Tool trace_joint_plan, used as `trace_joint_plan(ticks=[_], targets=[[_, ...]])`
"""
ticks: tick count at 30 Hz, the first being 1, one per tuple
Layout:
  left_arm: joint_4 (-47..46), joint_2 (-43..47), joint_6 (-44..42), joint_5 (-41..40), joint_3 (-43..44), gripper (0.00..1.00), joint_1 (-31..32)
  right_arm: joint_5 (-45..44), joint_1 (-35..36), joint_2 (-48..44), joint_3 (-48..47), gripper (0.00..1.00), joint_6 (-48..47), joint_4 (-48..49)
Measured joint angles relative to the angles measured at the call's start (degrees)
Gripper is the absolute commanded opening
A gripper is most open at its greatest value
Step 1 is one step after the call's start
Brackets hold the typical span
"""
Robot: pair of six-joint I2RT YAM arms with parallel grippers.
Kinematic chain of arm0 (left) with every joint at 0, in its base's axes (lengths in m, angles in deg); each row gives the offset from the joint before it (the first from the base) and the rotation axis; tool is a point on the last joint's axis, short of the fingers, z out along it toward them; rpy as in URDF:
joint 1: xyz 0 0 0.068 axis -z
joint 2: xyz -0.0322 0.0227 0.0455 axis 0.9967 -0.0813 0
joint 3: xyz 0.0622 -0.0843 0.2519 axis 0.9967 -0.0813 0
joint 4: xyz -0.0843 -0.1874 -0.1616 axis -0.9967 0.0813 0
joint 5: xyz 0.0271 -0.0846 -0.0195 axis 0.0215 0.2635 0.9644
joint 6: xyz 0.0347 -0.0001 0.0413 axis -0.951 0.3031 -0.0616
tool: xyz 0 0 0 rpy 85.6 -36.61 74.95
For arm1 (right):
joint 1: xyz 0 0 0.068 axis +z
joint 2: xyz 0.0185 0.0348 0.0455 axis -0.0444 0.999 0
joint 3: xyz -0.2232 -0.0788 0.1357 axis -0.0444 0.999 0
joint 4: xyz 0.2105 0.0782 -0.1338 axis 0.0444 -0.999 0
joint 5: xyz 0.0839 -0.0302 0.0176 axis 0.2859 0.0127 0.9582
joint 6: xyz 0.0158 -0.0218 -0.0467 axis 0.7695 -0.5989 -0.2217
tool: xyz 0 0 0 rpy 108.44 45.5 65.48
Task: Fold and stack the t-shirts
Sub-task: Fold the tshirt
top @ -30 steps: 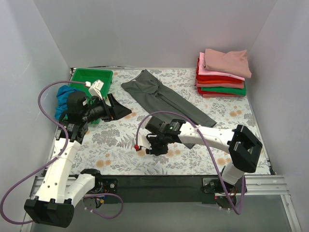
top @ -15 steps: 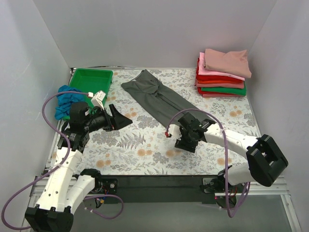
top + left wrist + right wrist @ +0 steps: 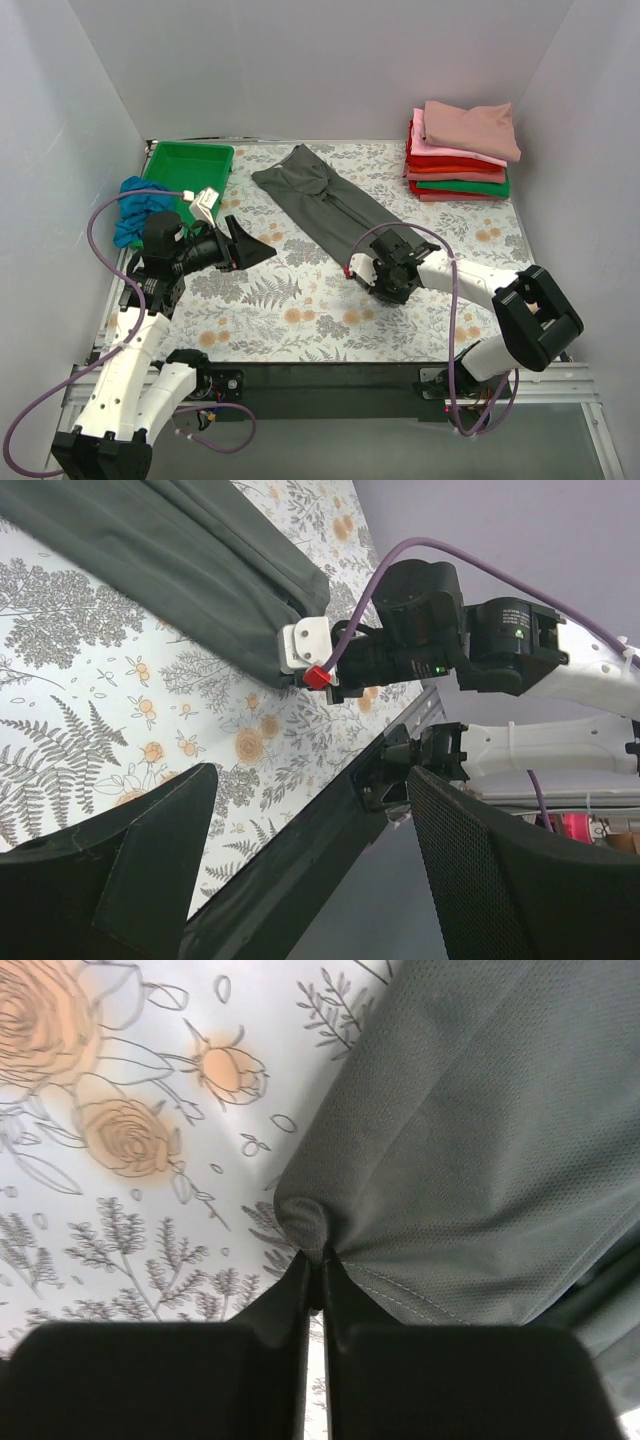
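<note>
A dark charcoal grey t-shirt [image 3: 330,205] lies as a long narrow strip running diagonally across the floral table. My right gripper [image 3: 383,272] is at the strip's near end. In the right wrist view the gripper [image 3: 315,1265] is shut, pinching a bunched corner of the grey cloth [image 3: 470,1130]. My left gripper [image 3: 255,248] hovers open over the left side, empty, pointing toward the shirt; its dark fingers [image 3: 120,860] frame the left wrist view. Folded t-shirts [image 3: 460,150] in dusty rose, pink, red and green are stacked at the back right. A crumpled bright blue t-shirt [image 3: 133,208] lies at the far left.
A green plastic tray [image 3: 190,162] sits at the back left, next to the blue shirt. White walls close in the table on three sides. The black front rail [image 3: 330,375] runs between the arm bases. Purple cables loop off both arms.
My right gripper has travelled right from the table's middle to the grey shirt's near end, opened, then shut on its corner. The left arm dropped back slightly and now holds still.
</note>
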Motion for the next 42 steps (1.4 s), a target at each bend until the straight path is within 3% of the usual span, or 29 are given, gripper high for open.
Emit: trace_joint_plan(ticks=[5,9,12,13,17,20,23,27,30,35,39,42], targets=[[-1.7,0.02,1.4,2.36,-1.25,0.76,0.5,5.66,1.18,-0.74,0.0,0.01,-0.96,-0.83],[-3.69,-1.79,1.9,4.63,-1.31,0.76,1.49,11.82,7.63,-1.73,0.02,0.01,-2.03,-3.41],[-4.24,-3.06,1.86,5.66,-1.31,0.77,2.01,16.68,12.24,-0.55,-1.92,0.07,-3.02,-7.3],[-4.28,-3.28,1.88,5.79,-1.31,0.77,2.14,18.16,13.38,0.61,-3.61,0.11,-3.39,-8.85],[-4.31,-3.91,1.9,6.67,-0.85,0.8,2.23,23.17,16.11,6.75,-13.42,0.56,-5.51,-14.19],[-4.11,-4.24,1.73,6.78,0.37,0.82,2.25,24.52,16.28,6.84,-18.75,0.74,-7.21,-17.03],[-4.24,-4.35,1.27,6.99,0.79,0.85,2.58,24.46,15.13,2.08,-20.24,0.84,-8.72,-18.75],[-4.57,-5.55,0.92,7.67,0.61,0.85,4.74,25.14,5.73,-10.1,-19.91,0.98,-11.08,-21.05],[-4.42,-7.1,0.24,6.12,0.5,0.85,10.56,25.44,-6.78,-21.35,-16.74,0.98,-15.02,-20.28],[-4.26,-10.62,-0.87,-3.76,0.44,0.8,28.87,28.39,-15.61,-34.82,-5.14,0.98,-21.51,-19.89],[-4.22,-16.7,-1.6,-16.59,0.44,0.76,46.27,30.47,-24.06,-36.96,3.89,0.98,-29.57,-21.44],[-4.02,-23.98,-2.1,-28.2,1.11,0.74,58.9,32.26,-30.75,-36.59,5.14,0.97,-36.0,-24.02]])
